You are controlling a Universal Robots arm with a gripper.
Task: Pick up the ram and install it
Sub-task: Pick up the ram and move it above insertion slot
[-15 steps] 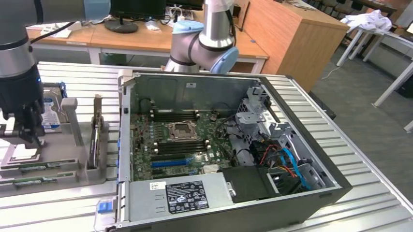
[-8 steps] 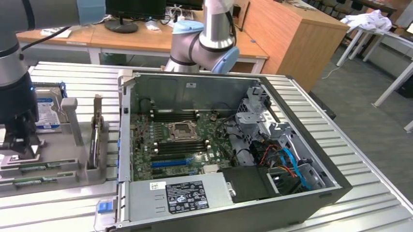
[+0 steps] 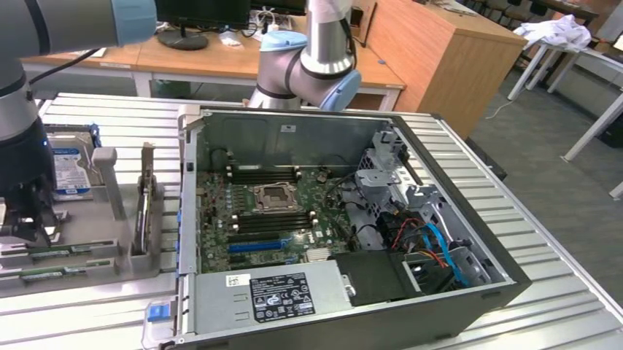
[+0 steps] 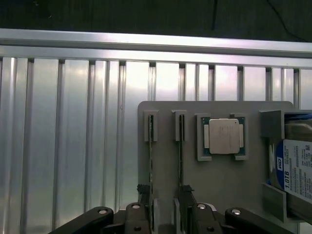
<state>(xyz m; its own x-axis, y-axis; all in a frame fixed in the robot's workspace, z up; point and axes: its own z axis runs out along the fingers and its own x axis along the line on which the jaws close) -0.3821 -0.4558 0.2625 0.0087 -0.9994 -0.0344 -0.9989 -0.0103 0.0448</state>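
The ram [image 4: 150,146] stands on edge in a slot of the grey holder tray [image 4: 219,180], running straight out from under one fingertip of the gripper [image 4: 165,192]. A second ram stick [image 4: 181,146] stands parallel to it, under the other fingertip. The fingers [image 4: 143,191] are spread about as wide as the two sticks sit apart and grip nothing, though whether their tips touch the boards is hard to judge. Beyond the second stick, further from the hand, sit a square silver processor [image 4: 223,136] and then a hard drive [image 4: 292,165]. Well off to the exterior view's right of the hand, an open computer case [image 3: 253,138] lies on the slatted aluminium table [image 4: 63,136].
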